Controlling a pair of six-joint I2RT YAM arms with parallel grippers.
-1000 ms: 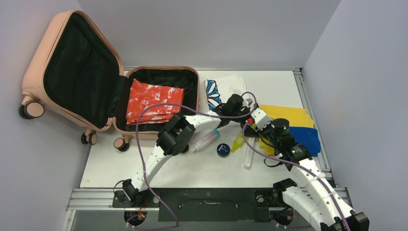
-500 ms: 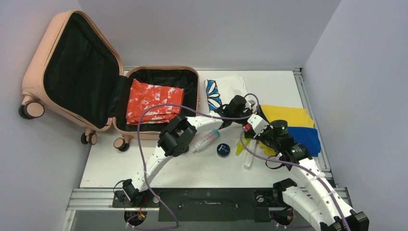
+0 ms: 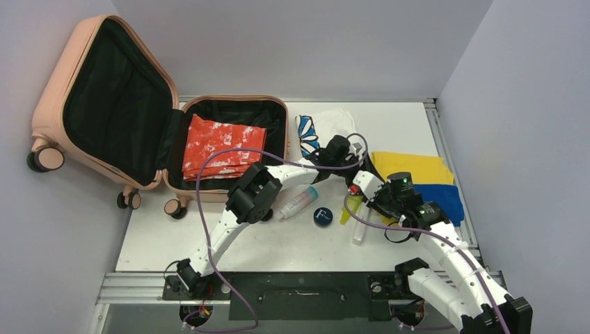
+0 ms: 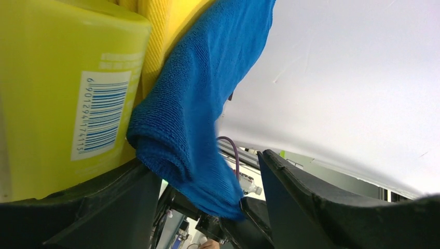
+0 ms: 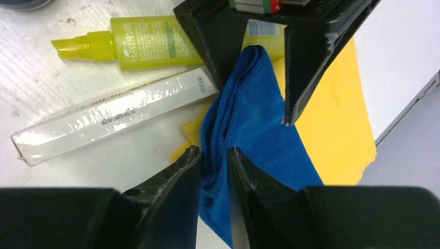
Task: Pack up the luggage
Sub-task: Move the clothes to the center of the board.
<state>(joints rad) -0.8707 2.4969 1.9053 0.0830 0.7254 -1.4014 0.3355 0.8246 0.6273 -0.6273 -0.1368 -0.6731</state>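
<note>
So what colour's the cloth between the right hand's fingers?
The cloth is blue; clearest in right wrist view.

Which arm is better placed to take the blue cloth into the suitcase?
Left, probably: the left gripper, open, straddles the blue cloth the right gripper pinches; the luggage sits to the left.

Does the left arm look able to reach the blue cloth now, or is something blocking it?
Probably yes. The left gripper is open around a fold of the blue cloth, which the right gripper pinches; nothing stands between.
</note>
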